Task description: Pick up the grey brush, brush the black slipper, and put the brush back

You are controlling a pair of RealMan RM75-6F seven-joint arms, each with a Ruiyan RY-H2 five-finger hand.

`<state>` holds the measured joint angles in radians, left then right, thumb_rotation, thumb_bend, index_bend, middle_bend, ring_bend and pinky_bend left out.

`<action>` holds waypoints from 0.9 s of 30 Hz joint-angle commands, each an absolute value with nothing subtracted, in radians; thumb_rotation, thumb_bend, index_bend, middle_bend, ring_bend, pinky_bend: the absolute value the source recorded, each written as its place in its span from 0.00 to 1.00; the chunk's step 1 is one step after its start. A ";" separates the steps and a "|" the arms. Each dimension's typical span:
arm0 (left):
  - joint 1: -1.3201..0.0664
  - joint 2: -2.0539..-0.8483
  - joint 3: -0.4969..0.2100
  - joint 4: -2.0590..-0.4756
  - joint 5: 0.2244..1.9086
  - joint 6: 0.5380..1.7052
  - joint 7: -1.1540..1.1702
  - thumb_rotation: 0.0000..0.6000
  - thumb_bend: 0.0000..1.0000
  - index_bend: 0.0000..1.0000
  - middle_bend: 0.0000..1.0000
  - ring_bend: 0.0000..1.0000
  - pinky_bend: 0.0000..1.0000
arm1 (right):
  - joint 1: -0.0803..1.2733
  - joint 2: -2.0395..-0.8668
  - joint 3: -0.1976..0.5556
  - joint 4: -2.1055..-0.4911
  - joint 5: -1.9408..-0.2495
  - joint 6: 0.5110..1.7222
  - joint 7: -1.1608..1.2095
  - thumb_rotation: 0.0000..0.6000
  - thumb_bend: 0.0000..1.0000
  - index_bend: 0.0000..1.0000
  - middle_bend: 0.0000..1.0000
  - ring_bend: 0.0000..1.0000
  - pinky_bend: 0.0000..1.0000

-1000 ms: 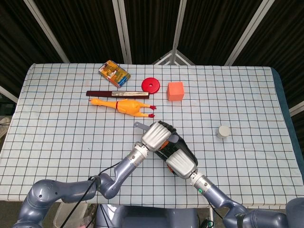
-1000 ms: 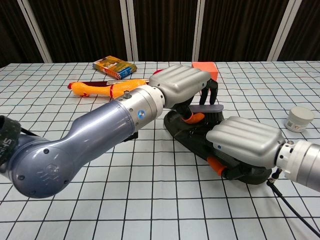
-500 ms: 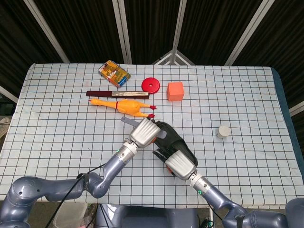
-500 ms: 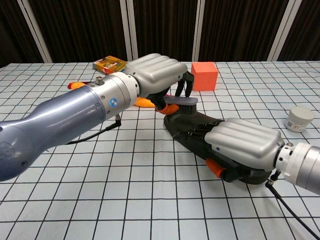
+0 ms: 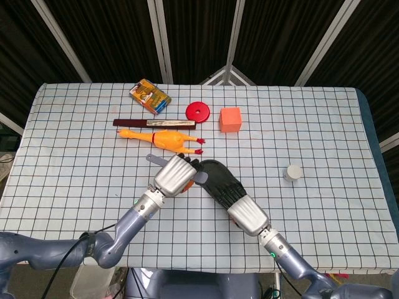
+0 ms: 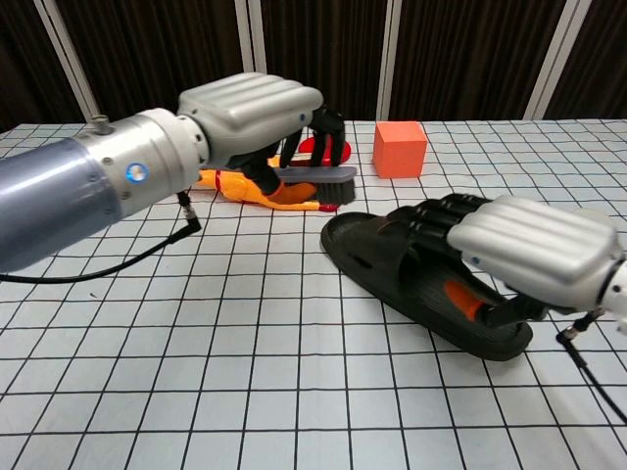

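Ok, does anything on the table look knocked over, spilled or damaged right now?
Nothing stands out. The black slipper lies flat under the right hand, and the left hand holds the grey brush clear of it.

Glossy blue-grey arms, silver ribbed-shell left hand [image 6: 250, 108] and right hand [image 6: 534, 245], black fingers [image 6: 331, 132], orange pads, black cables.

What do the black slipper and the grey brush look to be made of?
Black slipper: likely moulded rubber or foam, matte, one-piece with smooth strap. Grey brush: probably plastic, smooth grey back with dark bristles below; held by the left hand, partly hidden.
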<state>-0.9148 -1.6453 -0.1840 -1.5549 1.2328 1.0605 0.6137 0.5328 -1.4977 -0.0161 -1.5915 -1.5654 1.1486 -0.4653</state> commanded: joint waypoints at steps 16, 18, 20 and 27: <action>-0.650 -1.469 0.127 -1.384 1.522 1.228 0.416 1.00 0.58 0.56 0.63 0.53 0.49 | 0.215 -1.241 -0.082 -1.591 -1.569 1.550 -0.223 1.00 0.64 0.00 0.01 0.00 0.04; -0.632 -1.497 0.137 -1.329 1.551 1.252 0.403 1.00 0.56 0.55 0.63 0.53 0.49 | 0.197 -1.242 -0.088 -1.582 -1.579 1.565 -0.202 1.00 0.64 0.00 0.01 0.00 0.04; -0.612 -1.530 0.141 -1.273 1.571 1.278 0.392 1.00 0.55 0.54 0.62 0.53 0.48 | 0.186 -1.243 -0.090 -1.574 -1.588 1.577 -0.188 1.00 0.64 0.00 0.01 0.00 0.04; -0.543 -1.636 0.146 -1.107 1.583 1.319 0.374 1.00 0.51 0.52 0.59 0.50 0.44 | 0.174 -1.240 -0.084 -1.565 -1.597 1.568 -0.173 1.00 0.64 0.00 0.01 0.00 0.04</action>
<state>-0.5734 -1.5956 0.1412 -1.1554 1.5754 1.3005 0.3824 0.1744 -1.2407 -0.0849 -1.5657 -1.5958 1.5685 -0.1739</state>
